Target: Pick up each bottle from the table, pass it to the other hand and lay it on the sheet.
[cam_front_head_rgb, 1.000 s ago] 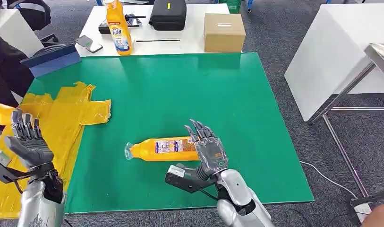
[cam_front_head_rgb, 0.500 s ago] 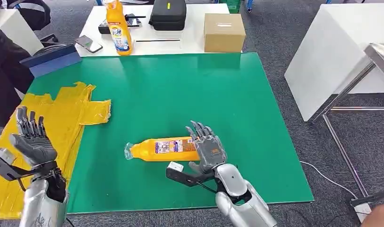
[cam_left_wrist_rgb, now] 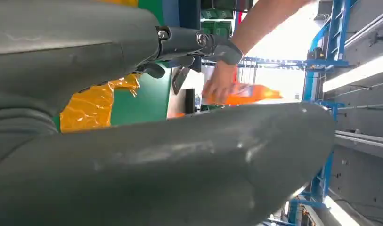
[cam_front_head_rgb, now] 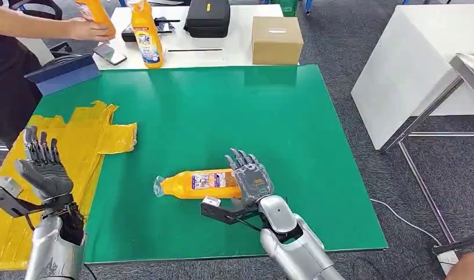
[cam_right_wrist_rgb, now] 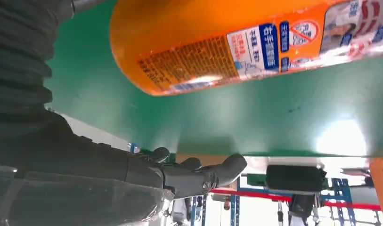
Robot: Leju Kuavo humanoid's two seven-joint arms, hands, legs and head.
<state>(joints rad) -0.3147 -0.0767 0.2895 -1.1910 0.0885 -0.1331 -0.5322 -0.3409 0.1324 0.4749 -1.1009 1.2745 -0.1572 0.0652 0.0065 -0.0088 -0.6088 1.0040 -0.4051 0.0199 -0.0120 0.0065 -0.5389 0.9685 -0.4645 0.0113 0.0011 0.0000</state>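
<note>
A green counter point(cam_front_head_rgb: 223, 116) is seen across the middle of the head view, standing on grey carpet. At its left end a crumpled yellow sheet point(cam_front_head_rgb: 77, 146) is spread, draped over the near left edge. Beyond the left far corner a blue folder-like item point(cam_front_head_rgb: 65, 71) is seen, and a person's arm point(cam_front_head_rgb: 30, 24) reaches in from the upper left, the person's hand point(cam_front_head_rgb: 83, 29) closed round an orange bottle point(cam_front_head_rgb: 99, 13) held in the air. Behind the green counter a white counter point(cam_front_head_rgb: 240, 49) carries a phone point(cam_front_head_rgb: 110, 54), an upright orange bottle with a blue label point(cam_front_head_rgb: 146, 35), a black case point(cam_front_head_rgb: 207, 17) and a cardboard box point(cam_front_head_rgb: 276, 39). Further right a white cabinet point(cam_front_head_rgb: 409, 70) and a metal frame point(cam_front_head_rgb: 432, 116) are seen, with a white cable point(cam_front_head_rgb: 403, 219) lying on the carpet.

The left hand point(cam_front_head_rgb: 42, 166) is raised above the yellow sheet at the near left, palm turned inward, fingers spread and pointing up, with nothing held. Near the middle of the counter's front, the lying orange bottle point(cam_front_head_rgb: 199, 184) rests on its side on the green surface, well apart from the sheet, its clear cap end pointing left. The right hand point(cam_front_head_rgb: 250, 178) is placed at the bottle's base end, fingers extended and apart, beside or against the bottle; a closed grasp is not seen. In the right wrist view the same bottle's labelled body point(cam_right_wrist_rgb: 255, 42) lies on the green surface with the extended dark fingers point(cam_right_wrist_rgb: 213, 174) apart from it.
</note>
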